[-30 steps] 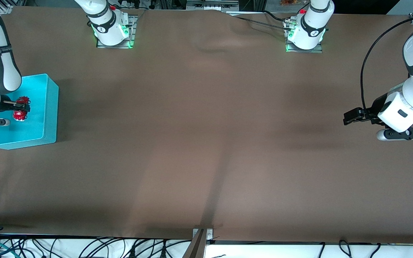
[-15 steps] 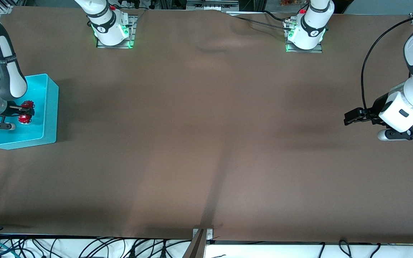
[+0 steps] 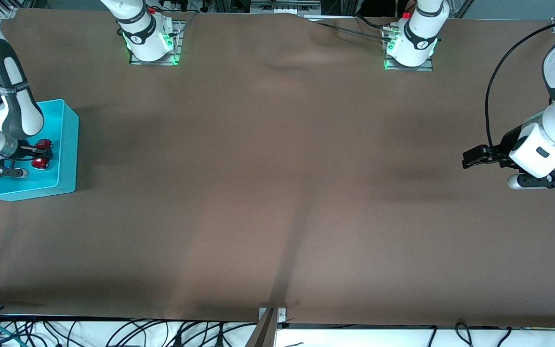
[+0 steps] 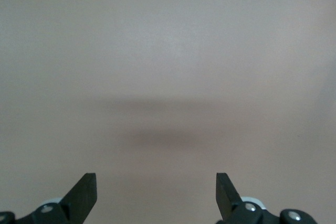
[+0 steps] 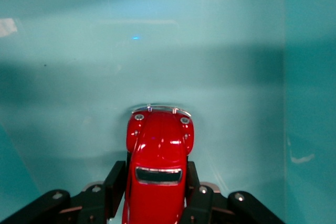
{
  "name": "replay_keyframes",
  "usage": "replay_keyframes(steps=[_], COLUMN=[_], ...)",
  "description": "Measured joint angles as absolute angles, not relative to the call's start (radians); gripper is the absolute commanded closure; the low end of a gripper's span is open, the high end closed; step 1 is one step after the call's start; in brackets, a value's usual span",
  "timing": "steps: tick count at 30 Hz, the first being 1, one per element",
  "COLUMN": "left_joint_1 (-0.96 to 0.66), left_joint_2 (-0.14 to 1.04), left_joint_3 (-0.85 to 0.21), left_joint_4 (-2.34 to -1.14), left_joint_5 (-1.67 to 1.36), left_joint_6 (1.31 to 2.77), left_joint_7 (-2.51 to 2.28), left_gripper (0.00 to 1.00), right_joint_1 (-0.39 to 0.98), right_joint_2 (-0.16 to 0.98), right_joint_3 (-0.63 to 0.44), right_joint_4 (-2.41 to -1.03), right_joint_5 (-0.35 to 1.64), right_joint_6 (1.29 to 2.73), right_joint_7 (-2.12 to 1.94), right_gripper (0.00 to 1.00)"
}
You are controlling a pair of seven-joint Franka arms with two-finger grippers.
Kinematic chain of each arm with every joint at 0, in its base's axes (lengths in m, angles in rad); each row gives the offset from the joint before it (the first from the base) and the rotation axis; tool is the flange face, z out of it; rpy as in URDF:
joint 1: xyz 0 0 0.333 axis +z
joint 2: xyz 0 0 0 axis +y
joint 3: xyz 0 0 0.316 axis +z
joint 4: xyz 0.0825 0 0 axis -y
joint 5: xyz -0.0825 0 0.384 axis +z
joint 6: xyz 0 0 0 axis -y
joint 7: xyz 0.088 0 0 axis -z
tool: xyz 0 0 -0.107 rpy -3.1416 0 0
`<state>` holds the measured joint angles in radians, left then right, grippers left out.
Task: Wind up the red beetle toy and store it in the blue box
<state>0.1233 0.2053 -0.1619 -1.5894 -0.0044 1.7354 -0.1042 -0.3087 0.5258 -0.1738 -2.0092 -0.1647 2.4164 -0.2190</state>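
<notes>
Inside blue box (image 3: 68, 144), red beetle toy (image 5: 159, 156) sits between right jaws.

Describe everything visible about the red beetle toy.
The red beetle toy is a tiny, glossy red car with a rounded beetle-shaped body, a dark windscreen, two small round headlights and a chrome-looking bumper; it looks like painted metal or hard plastic. It sits level inside the blue box, over the box floor at the right arm's end of the table. The right hand flanks it, one black finger along each side; whether the fingers still press the body cannot be told.
</notes>
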Motion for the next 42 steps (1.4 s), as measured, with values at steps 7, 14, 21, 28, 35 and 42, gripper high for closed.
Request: replay_keyframes(steps=[7, 14, 21, 28, 35, 42], left_joint_1=[0.123, 0.123, 0.123, 0.123, 0.123, 0.123], left_joint_2=[0.205, 0.205, 0.205, 0.205, 0.205, 0.205], left_joint_3=[-0.162, -0.162, -0.162, -0.162, -0.162, -0.162], left_joint_4=[-1.589, -1.589, -1.589, -1.589, -1.589, -1.589], left_joint_5=[-0.004, -0.004, -0.005, -0.005, -0.005, -0.005], left_joint_6=[1.735, 1.735, 1.735, 1.735, 1.735, 1.735], left_joint_7=[-0.104, -0.104, -0.104, -0.104, -0.104, -0.104], left_gripper=[0.0, 0.0, 0.0, 0.0, 0.0, 0.0], right_joint_1=[-0.31, -0.311, -0.311, -0.311, -0.311, -0.311], right_joint_2=[0.512, 0.44, 0.363, 0.296, 0.189, 0.079], right_joint_3=[-0.174, -0.174, -0.174, -0.174, -0.174, -0.171], right_joint_4=[-1.994, -1.978, -1.978, -1.977, -1.975, -1.975], right_joint_5=[-0.165, -0.165, -0.165, -0.165, -0.165, -0.165], right_joint_6=[2.382, 2.243, 2.136, 2.05, 1.942, 1.857], right_joint_7=[-0.217, -0.217, -0.217, -0.217, -0.217, -0.216], right_gripper=[0.0, 0.0, 0.0, 0.0, 0.0, 0.0])
